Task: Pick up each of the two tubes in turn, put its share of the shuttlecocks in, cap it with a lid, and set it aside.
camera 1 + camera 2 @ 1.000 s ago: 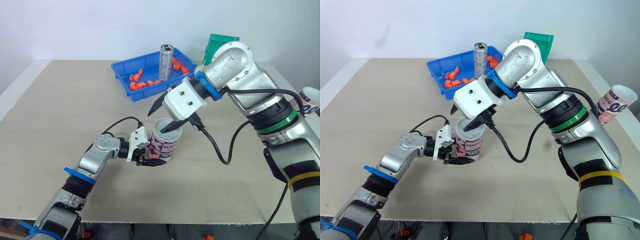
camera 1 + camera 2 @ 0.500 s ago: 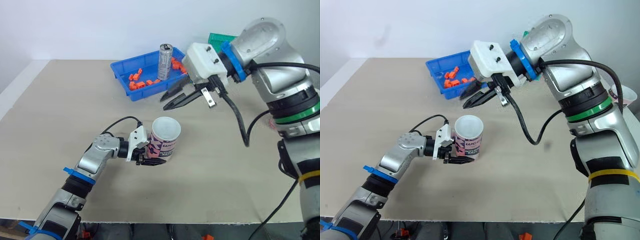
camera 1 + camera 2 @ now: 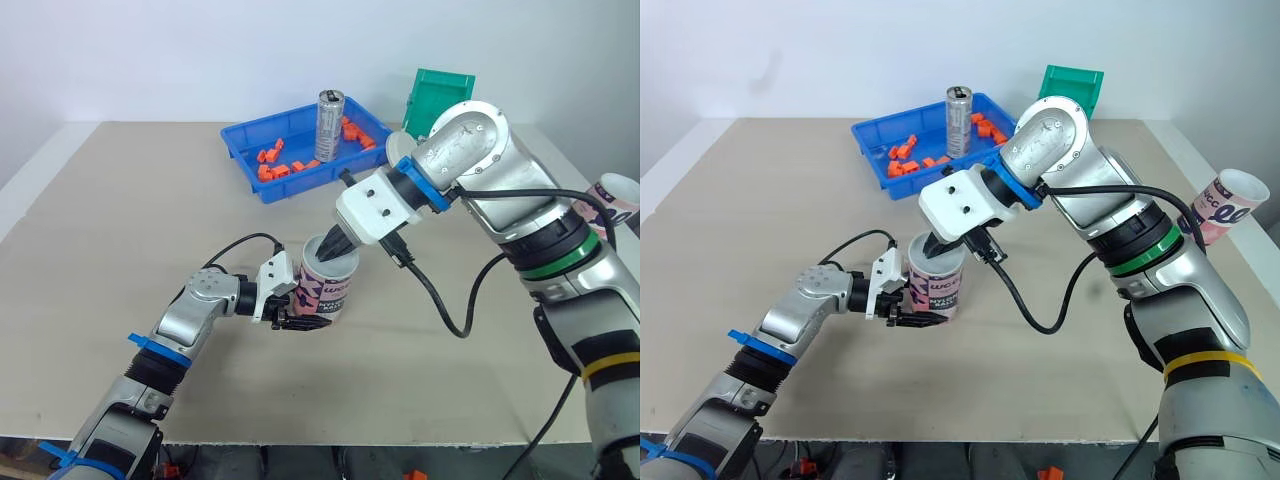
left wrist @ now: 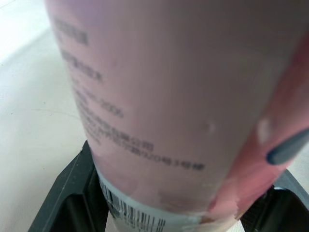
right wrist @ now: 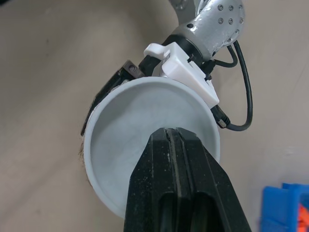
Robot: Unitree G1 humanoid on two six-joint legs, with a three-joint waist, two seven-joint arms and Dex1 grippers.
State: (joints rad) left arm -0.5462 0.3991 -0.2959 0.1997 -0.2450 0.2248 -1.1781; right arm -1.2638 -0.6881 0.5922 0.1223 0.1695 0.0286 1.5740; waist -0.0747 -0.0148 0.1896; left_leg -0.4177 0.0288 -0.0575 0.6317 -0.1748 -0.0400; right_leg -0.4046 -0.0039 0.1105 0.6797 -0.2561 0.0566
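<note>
A pink printed paper cup [image 3: 328, 290] stands upright on the table, mouth up. My left gripper [image 3: 303, 312] holds its lower part, one black finger [image 4: 72, 188] on each side of the cup. From above and to the right, my right gripper [image 3: 333, 245] is shut, and its tips dip into the cup's mouth. In the right wrist view the closed fingers [image 5: 176, 159] sit over the cup's pale inside [image 5: 116, 145], with nothing between them. A second printed cup [image 3: 1225, 205] shows at the far right edge.
A blue tray [image 3: 250, 135] at the back of the table holds small orange pieces [image 3: 275, 165] and an upright metal can [image 3: 331, 125]. A green bin [image 3: 440, 100] stands behind it on the right. My right arm's cable [image 3: 440, 300] hangs beside the cup.
My right gripper was open at the cup, swung up and back toward the tray still open, and has come back down and shut in the cup's mouth. The left gripper and cup stayed put.
</note>
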